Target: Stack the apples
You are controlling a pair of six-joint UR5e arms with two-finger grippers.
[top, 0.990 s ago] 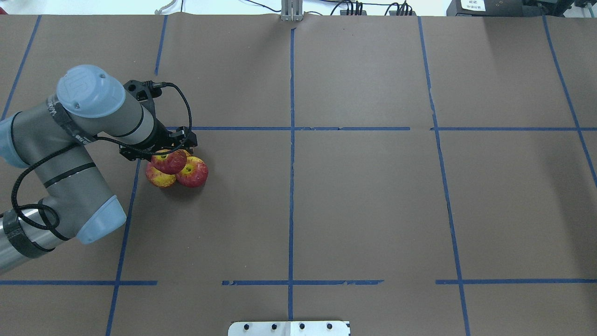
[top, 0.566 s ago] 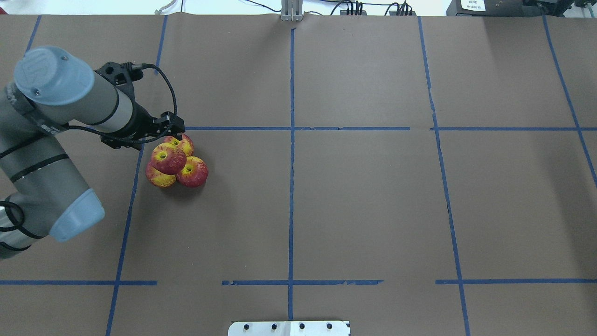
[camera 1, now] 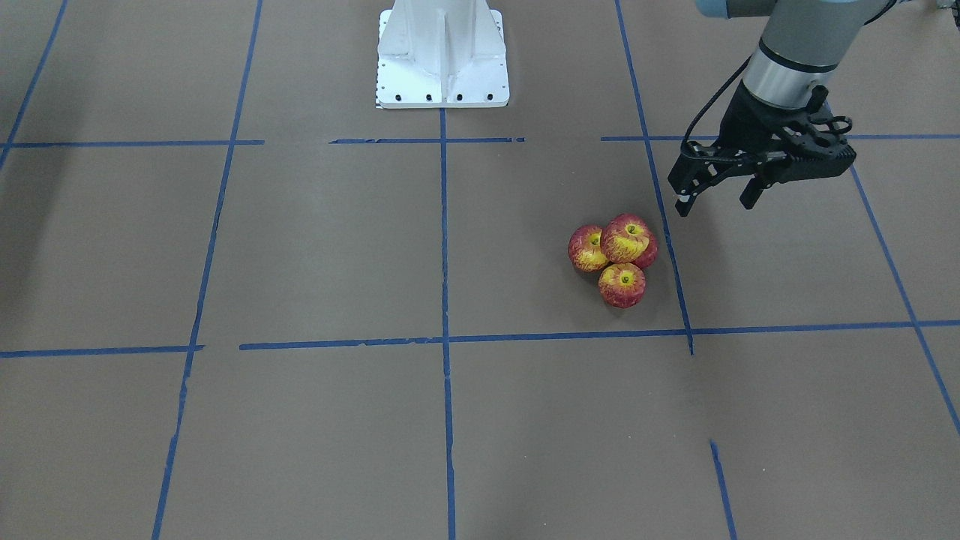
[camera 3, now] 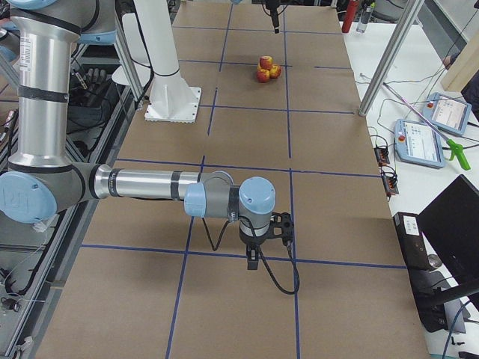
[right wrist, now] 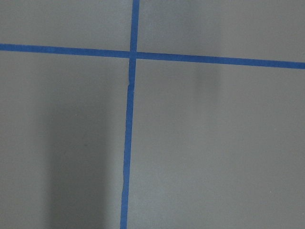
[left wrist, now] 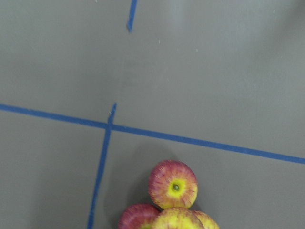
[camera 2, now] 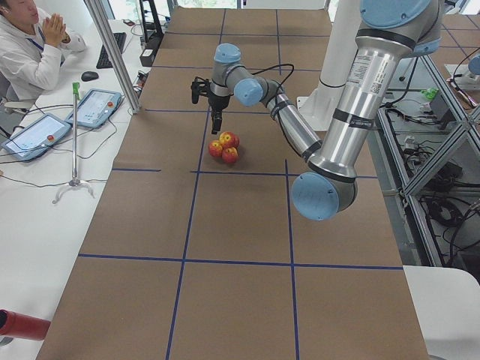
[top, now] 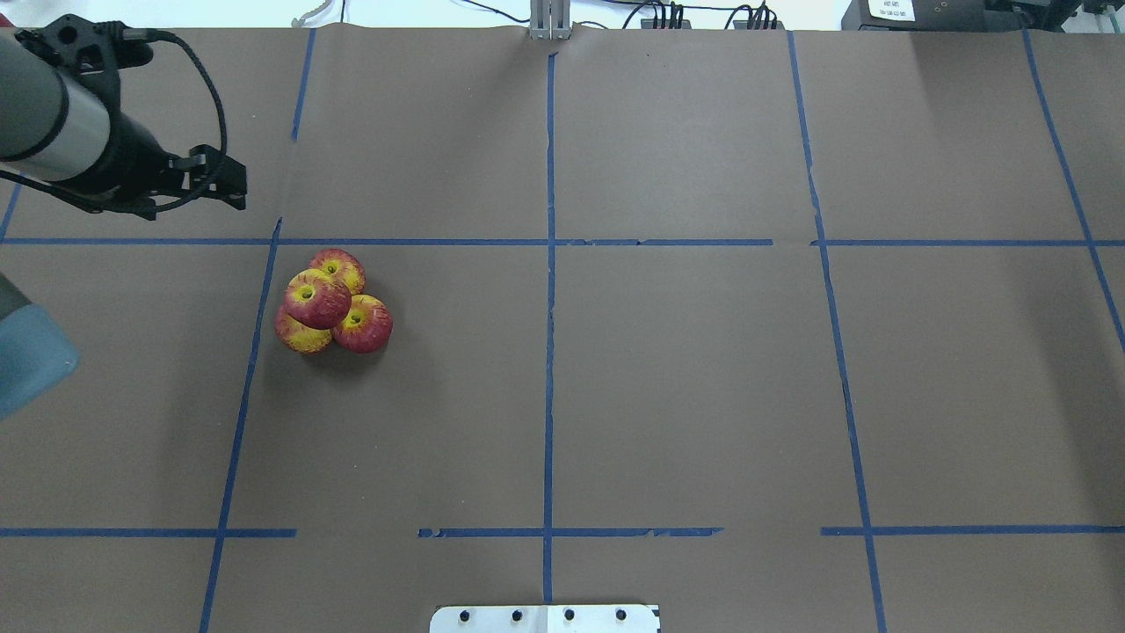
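Four red-and-yellow apples form a pile on the brown table. Three sit on the paper, and the top apple rests on them. The pile also shows in the exterior left view, the exterior right view and at the bottom of the left wrist view. My left gripper is open and empty, raised and apart from the pile on its far left side. My right gripper shows only in the exterior right view, far from the apples near a tape crossing. I cannot tell whether it is open or shut.
Blue tape lines divide the table into squares. The white robot base stands at the robot's edge. An operator, tablets and a metal post are beside the table's left end.
My left gripper has drawn back from the pile, up and to the far left. The four apples have stayed in place.
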